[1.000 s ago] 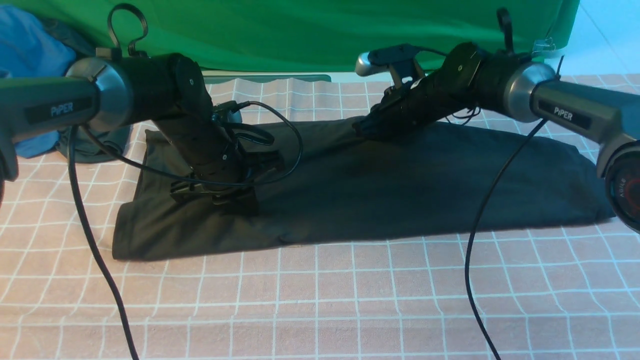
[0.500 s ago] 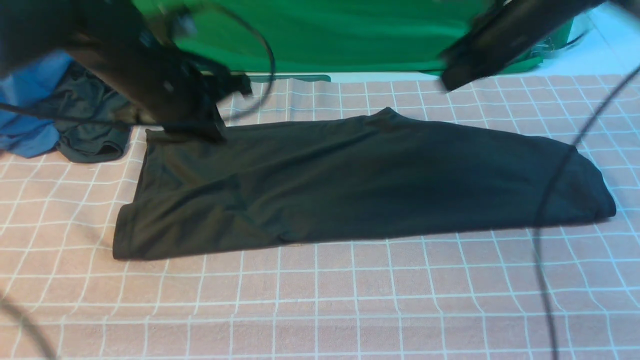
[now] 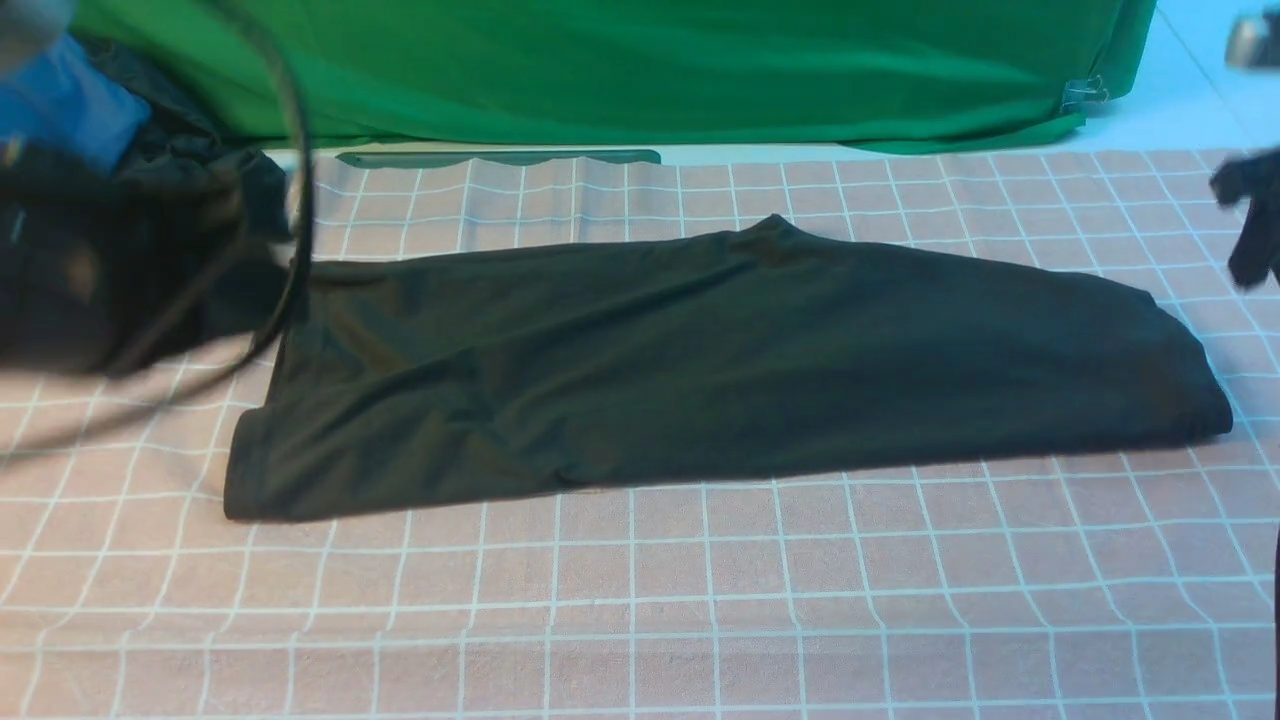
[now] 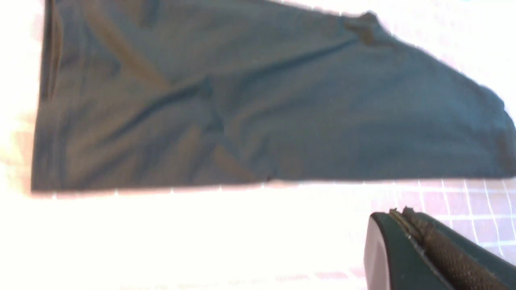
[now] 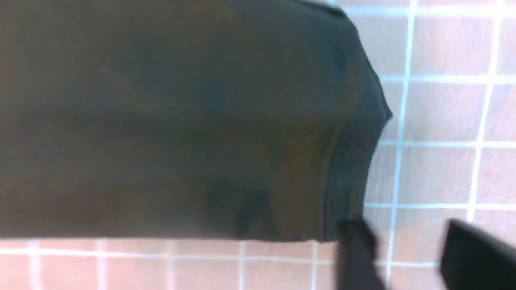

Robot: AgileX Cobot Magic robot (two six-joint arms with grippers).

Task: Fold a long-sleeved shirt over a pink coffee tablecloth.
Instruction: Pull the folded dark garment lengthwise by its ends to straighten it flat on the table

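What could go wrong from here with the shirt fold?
1. The long-sleeved shirt has wrinkles near its left end; another fold may lock them in.
2. The right gripper hangs open at the shirt's right end and may pinch the pink coffee tablecloth along with the hem.
3. A loose cable hangs by the shirt's left edge and could snag it.

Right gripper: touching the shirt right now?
Cannot tell. In the right wrist view the right gripper, jaws spread, sits by the corner of the long-sleeved shirt; one finger overlaps its edge, but blur hides any contact or gap.
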